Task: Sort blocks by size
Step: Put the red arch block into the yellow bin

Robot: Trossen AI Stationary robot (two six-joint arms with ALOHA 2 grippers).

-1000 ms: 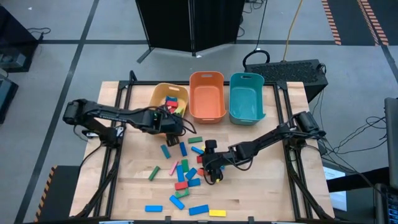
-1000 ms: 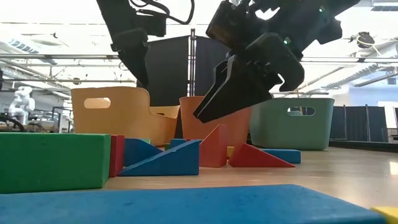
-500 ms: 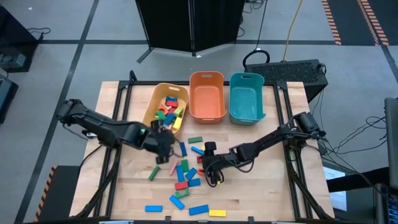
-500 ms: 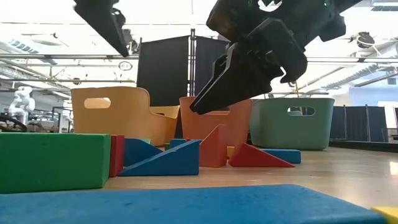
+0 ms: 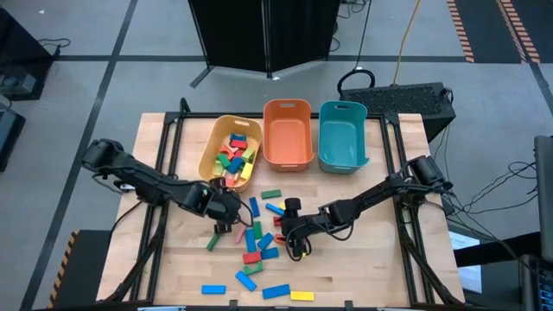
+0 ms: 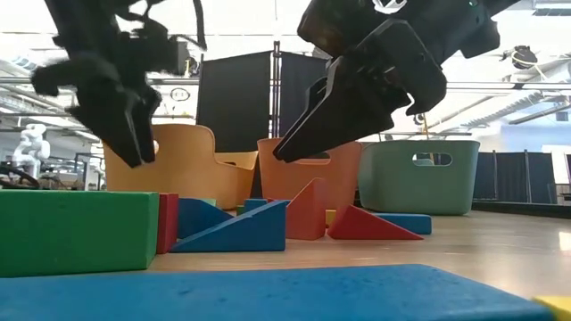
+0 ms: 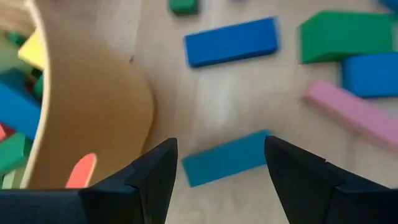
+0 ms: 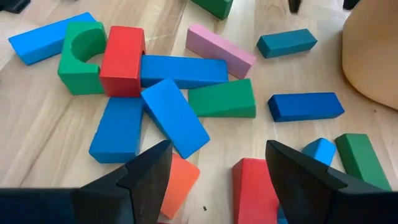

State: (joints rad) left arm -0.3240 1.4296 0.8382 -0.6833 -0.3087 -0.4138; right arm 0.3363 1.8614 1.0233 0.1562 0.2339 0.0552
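Pale wood surface (image 5: 186, 276) lies bare along its left edge and right side, room enough to move. Three bins line the far edge; the yellow bin (image 5: 210, 147) holds several blocks. The other blocks (image 5: 256, 240) lie scattered mid-surface. Left gripper (image 5: 226, 210) reaches low just beside that bin, fingers (image 7: 155, 171) parted, empty. Right gripper (image 5: 295, 243) hovers over the cluster, fingers (image 8: 149, 171) wide apart, empty.
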